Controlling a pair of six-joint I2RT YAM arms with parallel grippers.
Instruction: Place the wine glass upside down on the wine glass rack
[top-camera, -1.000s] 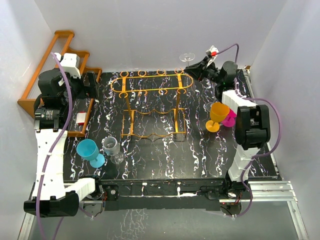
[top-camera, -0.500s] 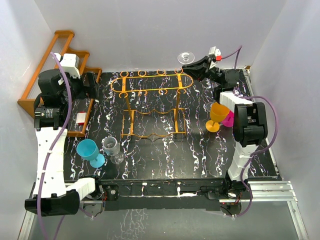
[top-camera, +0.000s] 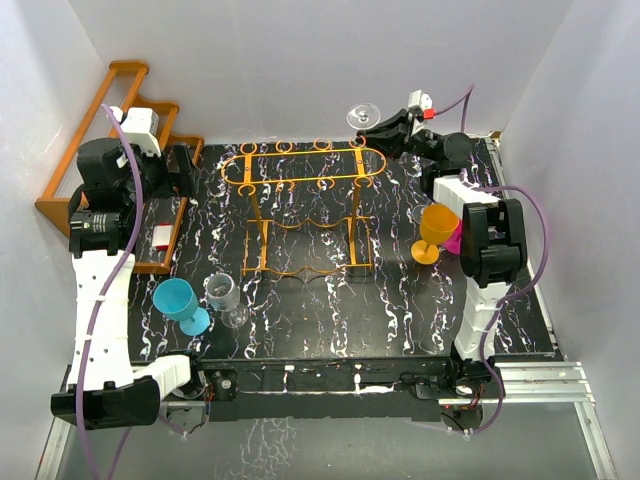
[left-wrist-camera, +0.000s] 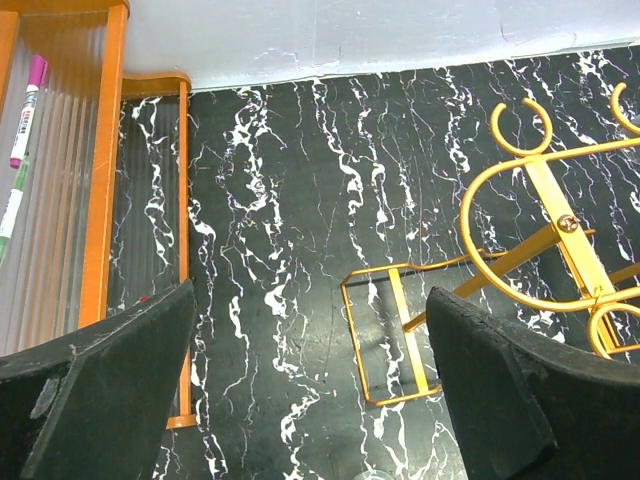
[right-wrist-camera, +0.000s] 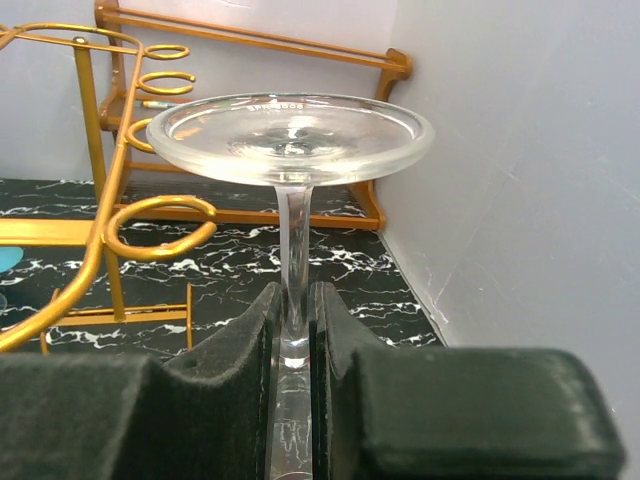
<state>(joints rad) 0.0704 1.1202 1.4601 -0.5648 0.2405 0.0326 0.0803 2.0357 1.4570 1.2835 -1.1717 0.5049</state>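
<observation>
Your right tool (right-wrist-camera: 293, 320) is clamped on the thin stem of the clear wine glass (right-wrist-camera: 290, 135). The round foot disc faces up and the bowl hangs below, hidden behind the fingers, so the glass is already inverted, as the task needs. Gripping the stem rather than the bowl leaves the foot free to catch on a loop. The glass is in the air at the far right end of the orange-gold wire wine glass rack (top-camera: 300, 181). It is just beyond the end loops and touching nothing, and in the wrist view its foot sits higher than the nearest open loop. That height looks deliberate: the stem likely has to slide sideways through a loop's gap before the foot can settle on the wire. Your left tool (left-wrist-camera: 310, 300) has its jaws spread wide and holds nothing. It hangs over the black marbled tabletop (top-camera: 400, 320) between the brown wooden stepped rack (top-camera: 120, 95) and the wire rack's left end, well out of the way. An orange plastic goblet (top-camera: 435, 232) stands close beside the right arm, so watch the elbow there.
</observation>
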